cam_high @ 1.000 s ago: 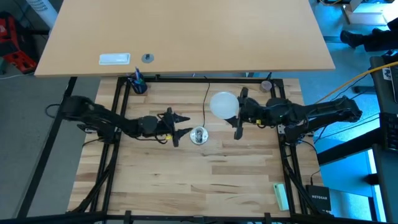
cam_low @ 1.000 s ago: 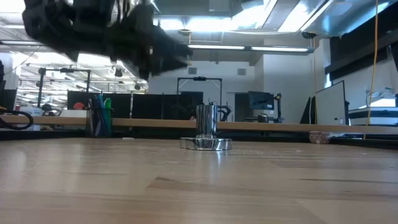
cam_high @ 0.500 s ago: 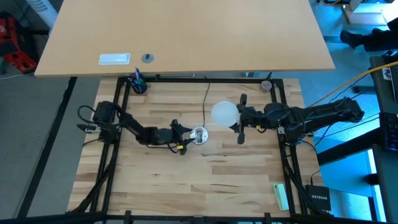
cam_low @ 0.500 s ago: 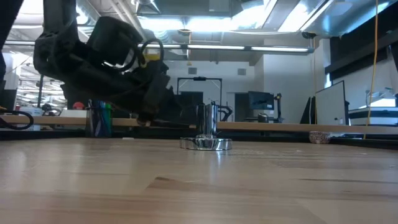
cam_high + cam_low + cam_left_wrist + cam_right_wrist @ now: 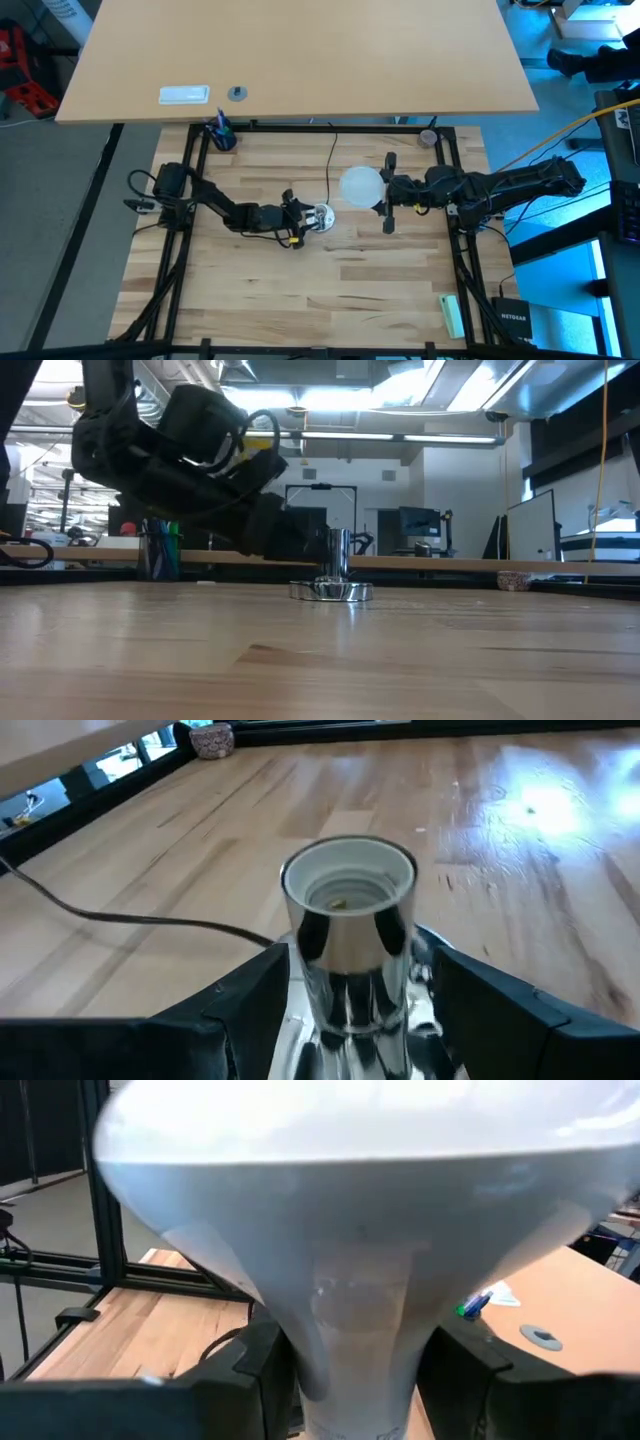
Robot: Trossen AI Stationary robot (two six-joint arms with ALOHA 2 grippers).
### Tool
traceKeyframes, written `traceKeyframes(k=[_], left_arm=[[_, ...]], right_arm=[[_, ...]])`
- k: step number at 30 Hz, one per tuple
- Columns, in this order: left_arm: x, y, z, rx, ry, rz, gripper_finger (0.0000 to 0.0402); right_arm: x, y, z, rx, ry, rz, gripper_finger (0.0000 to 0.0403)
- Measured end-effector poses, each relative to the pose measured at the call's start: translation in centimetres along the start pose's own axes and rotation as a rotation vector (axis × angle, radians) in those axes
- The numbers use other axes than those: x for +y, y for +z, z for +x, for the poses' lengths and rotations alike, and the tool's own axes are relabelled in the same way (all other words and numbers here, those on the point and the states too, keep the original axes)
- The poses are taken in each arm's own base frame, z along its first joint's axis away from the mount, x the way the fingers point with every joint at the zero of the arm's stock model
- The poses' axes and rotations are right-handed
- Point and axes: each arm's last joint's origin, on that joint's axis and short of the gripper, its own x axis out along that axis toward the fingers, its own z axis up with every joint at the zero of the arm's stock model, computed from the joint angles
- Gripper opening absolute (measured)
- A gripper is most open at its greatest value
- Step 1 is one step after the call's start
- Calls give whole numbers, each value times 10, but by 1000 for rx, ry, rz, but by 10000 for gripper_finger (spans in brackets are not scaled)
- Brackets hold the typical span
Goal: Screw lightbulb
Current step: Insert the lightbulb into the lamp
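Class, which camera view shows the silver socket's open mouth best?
The left wrist view: it looks into the socket, between the left gripper fingers. The high view shows it small from above, the low view side-on, the right wrist view not at all.

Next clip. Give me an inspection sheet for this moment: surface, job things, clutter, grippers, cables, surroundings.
Surface: wooden table, bare in front.
Job's things: lightbulb held off the table, right of the socket; socket upright, empty.
Clutter: cup of pens at the far left corner, small dish at the far right corner, green block at the near right edge.
Grippers: left gripper astride the socket's base; right gripper shut on the lightbulb's neck.
Cables: black cord from the socket to the far edge.
Surroundings: larger desk beyond; a person's leg and shoe at the top right of the high view.
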Motion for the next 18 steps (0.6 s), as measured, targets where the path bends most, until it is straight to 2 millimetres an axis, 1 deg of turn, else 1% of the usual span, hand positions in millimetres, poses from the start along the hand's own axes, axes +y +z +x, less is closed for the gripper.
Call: traceKeyframes(k=[3, 6, 9, 13, 18], left_arm=[[-1, -2, 9, 3, -2, -13, 235], [0, -11, 19, 35, 11, -35, 235], [5, -17, 27, 14, 33, -109, 235], [7, -21, 31, -31, 45, -136, 235], [6, -17, 34, -49, 45, -127, 234]], right_arm=[[0, 0, 0, 2, 0, 0, 163], [0, 0, 0, 1, 3, 0, 163], [1, -1, 1, 7, 11, -1, 163], [1, -2, 1, 10, 26, 2, 163], [1, -2, 1, 12, 29, 4, 163]])
